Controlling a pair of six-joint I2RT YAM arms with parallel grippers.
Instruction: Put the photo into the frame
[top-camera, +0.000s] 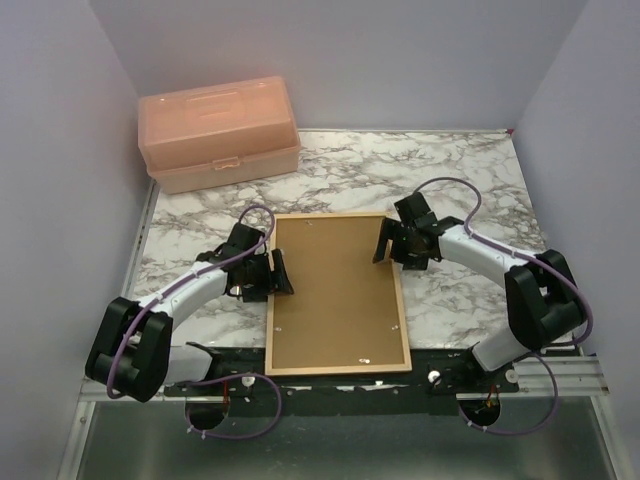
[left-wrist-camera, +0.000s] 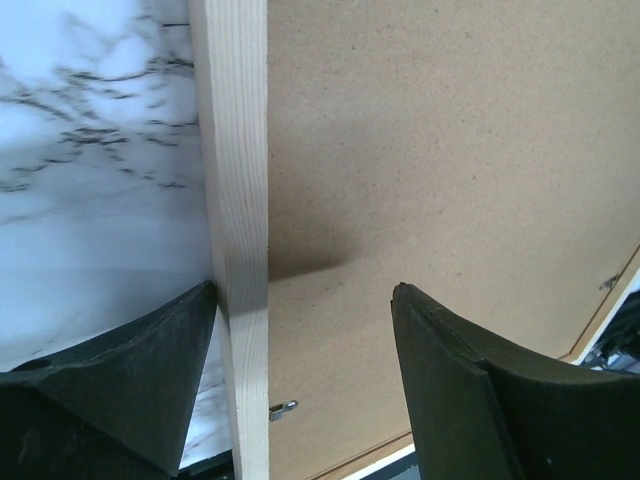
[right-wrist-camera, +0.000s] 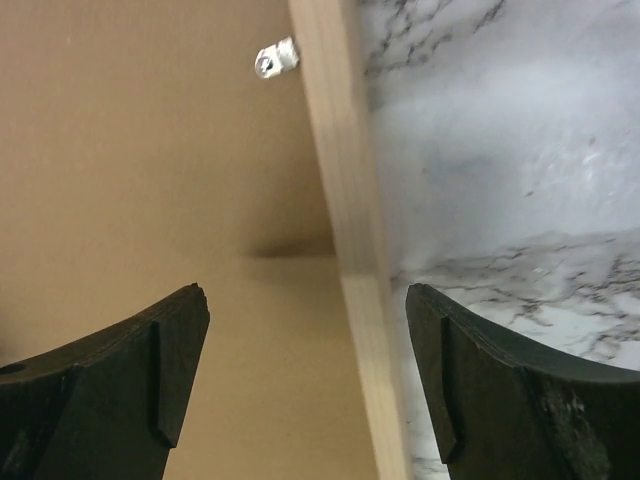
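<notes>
Since backing board filled the frame, photo wasn't visible, prob. under board, can't confirm. L gripper spread, straddling frame's left bar; R gripper spread over right bar. Neither pinching, likely positioned to steady frame. Toolbox beyond frame's far-left corner.

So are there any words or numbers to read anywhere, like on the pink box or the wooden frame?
No text can be read anywhere.
The peach toolbox shows no legible label; any moulded mark on its lid is too small and blurred to read.
The frame, its brown backing board and the marble table carry no writing.
</notes>
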